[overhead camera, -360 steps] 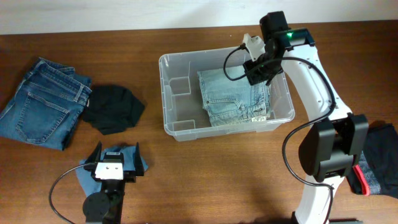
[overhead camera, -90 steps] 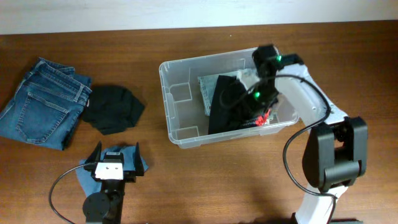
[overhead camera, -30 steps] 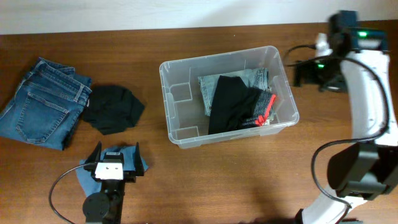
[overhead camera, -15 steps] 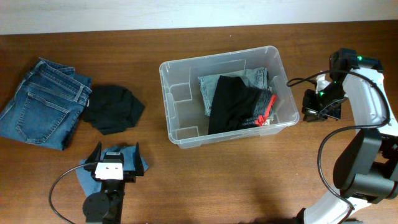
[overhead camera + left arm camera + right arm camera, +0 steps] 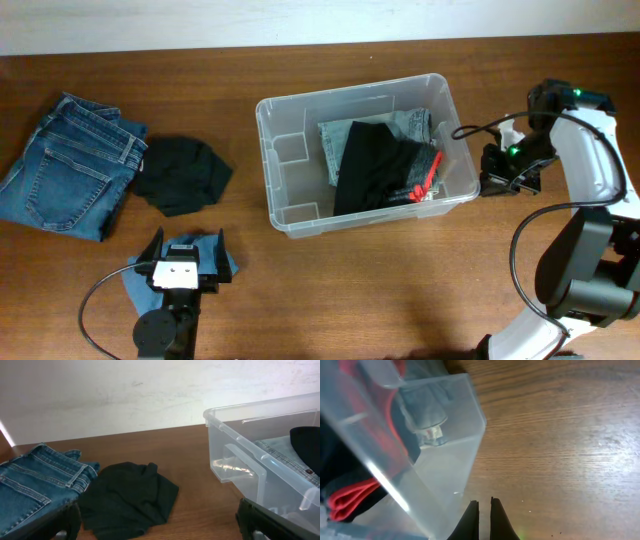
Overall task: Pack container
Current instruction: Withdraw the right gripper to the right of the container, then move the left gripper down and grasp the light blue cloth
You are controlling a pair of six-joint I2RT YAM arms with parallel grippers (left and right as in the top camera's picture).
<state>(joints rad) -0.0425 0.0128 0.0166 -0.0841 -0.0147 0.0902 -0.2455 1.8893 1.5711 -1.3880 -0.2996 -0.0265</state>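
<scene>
Clear plastic, overhead view: the container (image 5: 285, 190) sits right of centre on the wooden table (image 5: 350, 290). Inside, toward its right half, lie pale folded denim (image 5: 412, 125), a black garment (image 5: 375, 165) on top of the denim, and a red-trimmed piece (image 5: 428, 175) at the right wall. The left part of the bin is bare. Far left on the table: folded blue jeans (image 5: 70, 165), with a crumpled black cloth (image 5: 180, 175) touching their right edge. The left gripper (image 5: 187, 245) rests low at the front edge above a blue rag (image 5: 135, 282), jaws spread wide, nothing between them. The right gripper (image 5: 497, 180) sits just outside the container's right wall, low over the table.

Left wrist view: blue jeans (image 5: 35, 480) at left, black cloth (image 5: 130, 500) in the middle, container (image 5: 260, 425) rim at right with pale denim (image 5: 280, 450) and black garment (image 5: 307, 442) visible inside. Its own fingers (image 5: 67, 520) stand at the far corners of the frame, empty.

Right wrist view: the right gripper (image 5: 481, 515) has its tips drawn together, holding nothing, just beside a lower corner of the container (image 5: 450, 435). The red-trimmed piece (image 5: 345, 497) shows through the wall. Bare table (image 5: 560, 435) fills the right.
</scene>
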